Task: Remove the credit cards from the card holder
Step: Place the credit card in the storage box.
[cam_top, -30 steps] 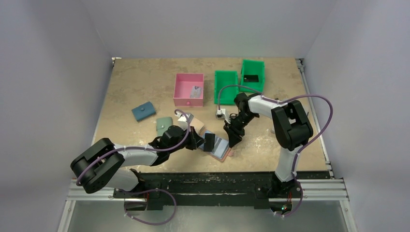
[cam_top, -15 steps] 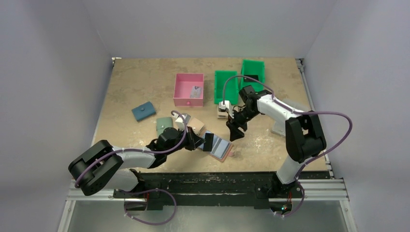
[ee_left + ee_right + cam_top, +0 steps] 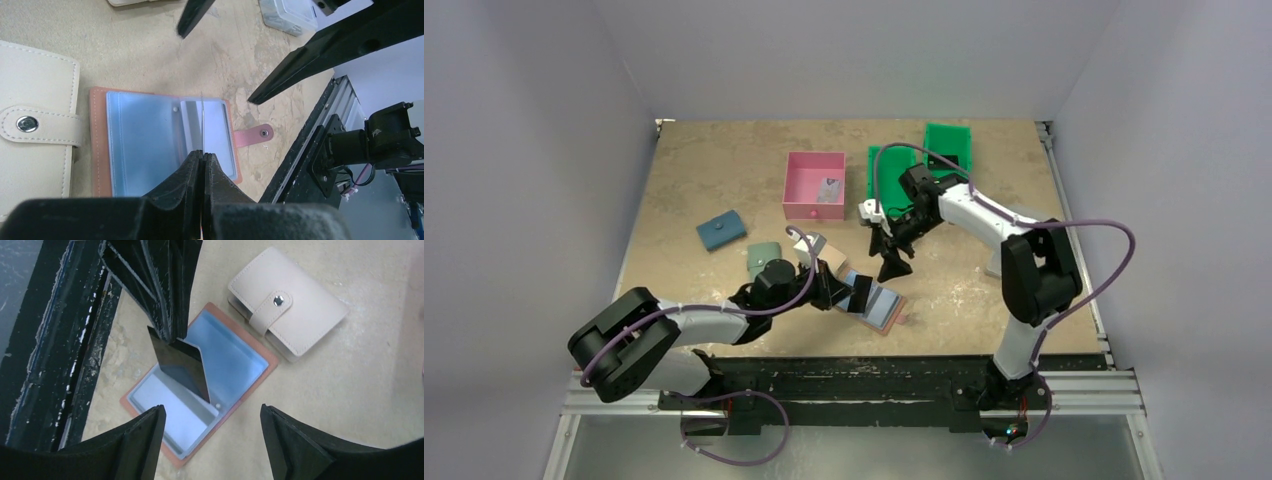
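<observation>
Right hand (image 3: pixel 889 257) has drawn back, spread; left hand (image 3: pixel 202 155) pinches the black card (image 3: pixel 182 367), perhaps just above the card holder (image 3: pixel 145 145).

card holder (image 3: pixel 235 360): open flat, blue lining up | black card (image 3: pixel 182 365): tilted on edge above it, perhaps touching

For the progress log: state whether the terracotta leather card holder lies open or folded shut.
Open: the terracotta leather card holder lies spread flat, light blue lining up, snap tab unfastened.
</observation>
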`<action>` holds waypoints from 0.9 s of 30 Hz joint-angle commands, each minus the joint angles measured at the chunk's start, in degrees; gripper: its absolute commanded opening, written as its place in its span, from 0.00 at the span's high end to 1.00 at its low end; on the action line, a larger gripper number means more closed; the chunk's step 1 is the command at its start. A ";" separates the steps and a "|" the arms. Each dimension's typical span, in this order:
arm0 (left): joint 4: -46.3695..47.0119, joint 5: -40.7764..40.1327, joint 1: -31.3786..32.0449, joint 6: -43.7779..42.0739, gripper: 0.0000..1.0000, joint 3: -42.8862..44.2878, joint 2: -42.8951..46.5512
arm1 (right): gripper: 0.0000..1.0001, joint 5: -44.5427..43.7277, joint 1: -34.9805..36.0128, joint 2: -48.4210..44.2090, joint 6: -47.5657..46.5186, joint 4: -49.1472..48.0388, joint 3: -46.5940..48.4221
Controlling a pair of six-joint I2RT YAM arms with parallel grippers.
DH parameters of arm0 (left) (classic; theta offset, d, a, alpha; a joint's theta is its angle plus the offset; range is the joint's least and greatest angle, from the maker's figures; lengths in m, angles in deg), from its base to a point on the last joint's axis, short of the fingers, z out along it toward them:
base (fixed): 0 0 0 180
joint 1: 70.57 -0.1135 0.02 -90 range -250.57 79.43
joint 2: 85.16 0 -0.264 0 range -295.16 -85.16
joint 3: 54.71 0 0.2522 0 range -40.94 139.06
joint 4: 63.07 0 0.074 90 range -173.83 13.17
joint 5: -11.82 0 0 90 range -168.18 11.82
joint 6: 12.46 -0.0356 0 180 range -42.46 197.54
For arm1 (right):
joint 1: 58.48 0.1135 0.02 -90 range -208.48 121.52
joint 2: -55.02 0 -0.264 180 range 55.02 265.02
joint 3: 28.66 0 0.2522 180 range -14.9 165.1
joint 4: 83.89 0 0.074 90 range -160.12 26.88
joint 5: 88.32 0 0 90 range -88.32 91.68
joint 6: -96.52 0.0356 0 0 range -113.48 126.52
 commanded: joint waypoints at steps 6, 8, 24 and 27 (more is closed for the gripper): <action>2.29 1.96 -0.41 -2.04 1.00 2.16 -0.69 | 0.31 3.82 6.27 6.70 -2.23 0.74 7.25; 2.28 2.00 -0.40 -2.03 1.00 2.11 -0.68 | 0.36 4.41 6.97 7.57 -4.19 2.93 7.54; -2.21 -1.34 -0.38 -2.82 1.00 2.15 4.48 | 0.95 4.90 7.49 10.85 -13.76 15.67 10.75; -8.63 -4.90 -0.42 -2.54 0.90 3.47 7.60 | 1.00 5.11 7.42 9.22 -13.58 16.25 10.28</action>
